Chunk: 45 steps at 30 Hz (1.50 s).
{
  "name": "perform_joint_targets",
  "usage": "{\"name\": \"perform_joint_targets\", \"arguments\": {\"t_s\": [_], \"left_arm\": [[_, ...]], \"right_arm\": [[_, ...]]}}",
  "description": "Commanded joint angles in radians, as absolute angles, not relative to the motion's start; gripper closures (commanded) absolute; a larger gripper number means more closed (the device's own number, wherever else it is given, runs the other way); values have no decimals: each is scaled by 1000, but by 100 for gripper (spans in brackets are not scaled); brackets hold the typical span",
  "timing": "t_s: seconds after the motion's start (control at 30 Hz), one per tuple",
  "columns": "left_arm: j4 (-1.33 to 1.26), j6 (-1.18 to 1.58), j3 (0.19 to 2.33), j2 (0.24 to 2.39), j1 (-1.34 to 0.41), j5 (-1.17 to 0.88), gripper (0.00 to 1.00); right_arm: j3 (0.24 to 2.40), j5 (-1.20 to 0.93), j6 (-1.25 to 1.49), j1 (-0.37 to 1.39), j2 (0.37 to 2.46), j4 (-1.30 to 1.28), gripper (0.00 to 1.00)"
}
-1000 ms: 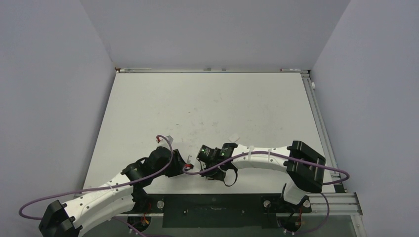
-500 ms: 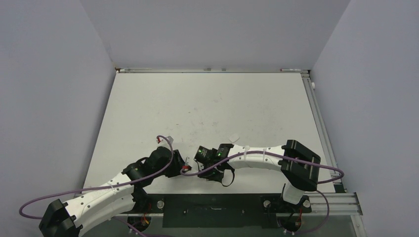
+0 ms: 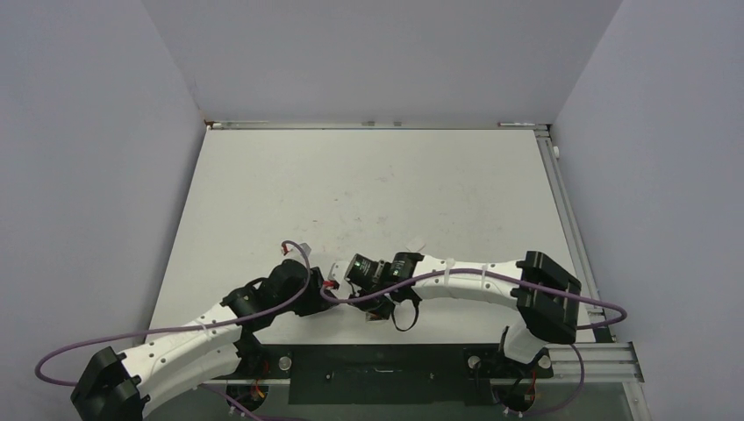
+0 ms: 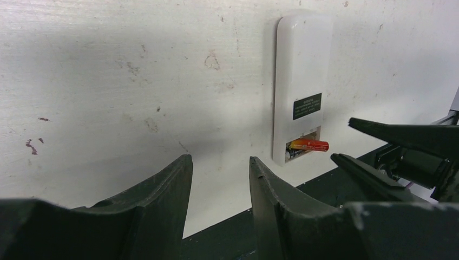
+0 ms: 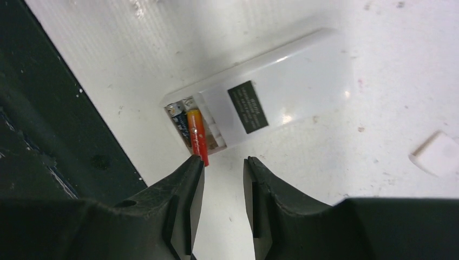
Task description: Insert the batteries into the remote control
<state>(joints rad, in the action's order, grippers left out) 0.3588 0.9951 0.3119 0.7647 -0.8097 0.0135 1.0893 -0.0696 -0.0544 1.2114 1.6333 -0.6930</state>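
Observation:
The remote control (image 5: pixel 270 89) lies on the table, white back up, with a black label and its battery bay open at one end. It also shows in the left wrist view (image 4: pixel 301 65). The dark battery (image 5: pixel 175 115) lies in the bay. The reddish battery (image 5: pixel 197 135) lies beside it, tilted, with one end sticking out past the remote's long side. My right gripper (image 5: pixel 223 161) is open and empty; its left fingertip (image 5: pixel 196 162) is at the reddish battery's outer end. My left gripper (image 4: pixel 219 160) is open and empty, a short way from the remote.
A small loose white chip (image 5: pixel 437 154) lies on the table beyond the remote (image 3: pixel 416 245). A black strip (image 5: pixel 48 108) runs along the table's near edge, close to the remote's open end. The two grippers (image 3: pixel 332 282) are very near each other.
The right gripper has shifted slightly away from the near edge. The left arm has hardly moved. Both stay by the remote.

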Motion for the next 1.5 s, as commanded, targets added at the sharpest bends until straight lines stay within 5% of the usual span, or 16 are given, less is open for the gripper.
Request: {"name": "perform_joint_targets", "arguments": {"t_s": [0.0,0.37,0.63,1.47], "left_arm": [[287,994,313,785,-806,-36,60],[149,970,322,938,-814,-143,61],[79,960,363,1082,-867,-162,71],[16,980,396,1263,-946,-143,87]], "right_arm": [[1092,78,107,1199,1515,-651,67],[887,141,533,1170,1288,-495,68],[769,152,745,1173,1251,-437,69],[745,225,1052,1277,1339,-419,74]]}}
